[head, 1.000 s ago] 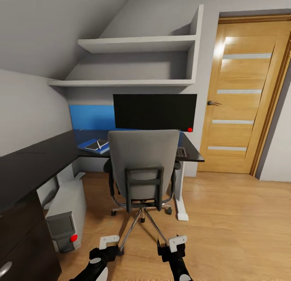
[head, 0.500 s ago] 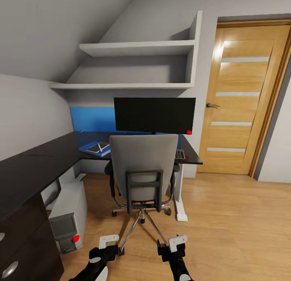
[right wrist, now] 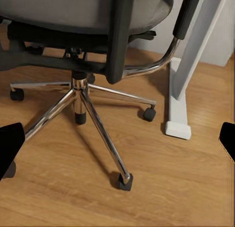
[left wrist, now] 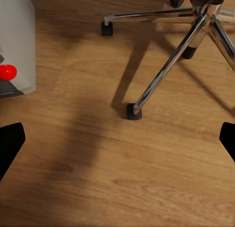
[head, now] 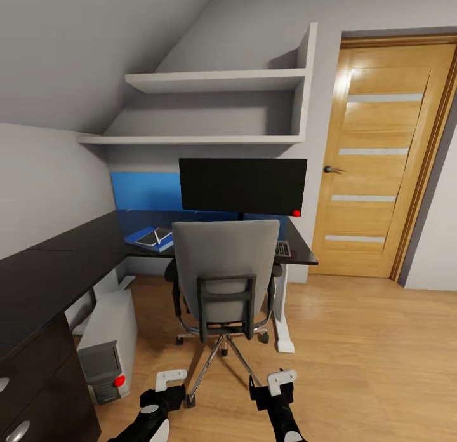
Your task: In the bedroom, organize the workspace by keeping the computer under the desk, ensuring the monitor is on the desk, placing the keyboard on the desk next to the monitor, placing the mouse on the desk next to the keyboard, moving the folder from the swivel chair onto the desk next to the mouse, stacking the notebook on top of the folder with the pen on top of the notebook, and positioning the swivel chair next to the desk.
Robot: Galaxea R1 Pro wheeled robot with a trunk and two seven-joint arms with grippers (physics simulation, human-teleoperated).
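Grey walls, a sloped ceiling and one wooden door (head: 381, 156) frame the head view. One black L-shaped table (head: 57, 264) carries one wide black monitor (head: 242, 185), and at 9 o'clock of the chair back one blue folder (head: 147, 240) topped by a dark notebook (head: 150, 238). One grey swivel chair (head: 226, 270) faces it; one silver computer (head: 109, 340) stands underneath. Left claw (head: 170, 380) and right claw (head: 279, 381) hang low.

Left wrist view: black fingertips (left wrist: 10, 144) spread wide, empty, above wooden floor (left wrist: 117, 188).

Right wrist view: fingertips (right wrist: 10, 146) likewise wide apart, empty, before the chrome base.
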